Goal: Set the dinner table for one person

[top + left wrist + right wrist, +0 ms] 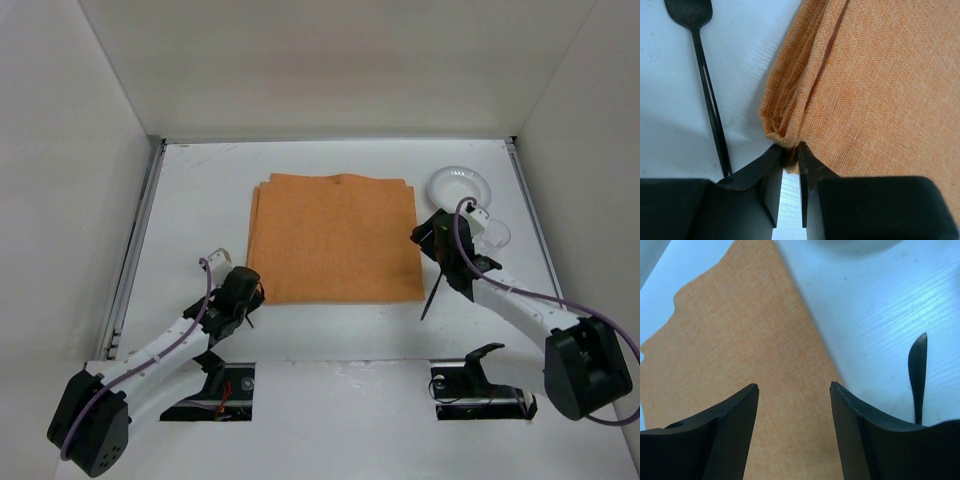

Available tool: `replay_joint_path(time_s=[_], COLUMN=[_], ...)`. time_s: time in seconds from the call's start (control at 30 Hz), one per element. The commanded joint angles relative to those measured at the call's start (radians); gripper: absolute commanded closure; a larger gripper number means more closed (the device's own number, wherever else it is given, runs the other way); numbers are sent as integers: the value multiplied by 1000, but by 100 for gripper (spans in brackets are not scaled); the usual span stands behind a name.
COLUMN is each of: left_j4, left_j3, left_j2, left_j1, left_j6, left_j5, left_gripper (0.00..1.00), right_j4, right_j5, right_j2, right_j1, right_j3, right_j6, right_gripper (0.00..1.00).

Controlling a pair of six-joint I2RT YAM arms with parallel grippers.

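An orange cloth placemat [335, 238] lies folded in the middle of the white dinner table [200, 180]. My left gripper [258, 293] is at its near left corner, and in the left wrist view the gripper [791, 149] is shut on that corner of the placemat [870, 90]. A black fork [702, 75] lies on the table just left of that corner. My right gripper [420, 238] hovers over the placemat's right edge, and in the right wrist view it [795, 386] is open and empty above the cloth [755, 340]. A black knife [432, 295] lies right of the placemat.
A white plate [460, 185] sits at the back right, with a clear glass [492, 235] in front of it beside my right arm. The knife's tip [917, 375] shows right of my right fingers. Metal rails [135, 250] run along the table's sides, with walls around.
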Motion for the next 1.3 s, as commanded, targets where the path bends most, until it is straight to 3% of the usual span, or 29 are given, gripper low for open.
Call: replay_joint_path(time_s=[0.0,0.17,0.27,0.5,0.7,0.9,1.0,1.1,1.2,1.27], left_j4=[-55,-36,4,201,307,358,407,459,528,559], left_j3=[-8,32,44,35,-2,-22,-35,-42,-58,-65], left_j2=[-38,-103,-149,-127,-109,-112,-110,-89,-61,-52], left_j1=[-12,-31,-54,-123,-189,-195,-195,-195,-201,-201], left_j6=[-4,45,79,125,125,153,173,183,189,196], left_j5=[26,-13,-56,-93,-81,-81,-82,-81,-84,-81], left_gripper=[84,64,58,54,52,51,51,51,51,51], right_j4=[167,267,288,246,210,238,207,51,-150,-251], right_j5=[12,76,136,266,262,213,214,246,263,247], right_j2=[48,169,231,349,430,354,201,15,-121,-157], right_j1=[-39,-60,-60,-76,-122,-96,-94,-123,-204,-278], right_j3=[50,73,96,155,182,196,174,156,156,165], right_j6=[56,188,245,472,676,535,364,245,166,92], right_gripper=[35,35,36,37,37,37,38,43,59,83])
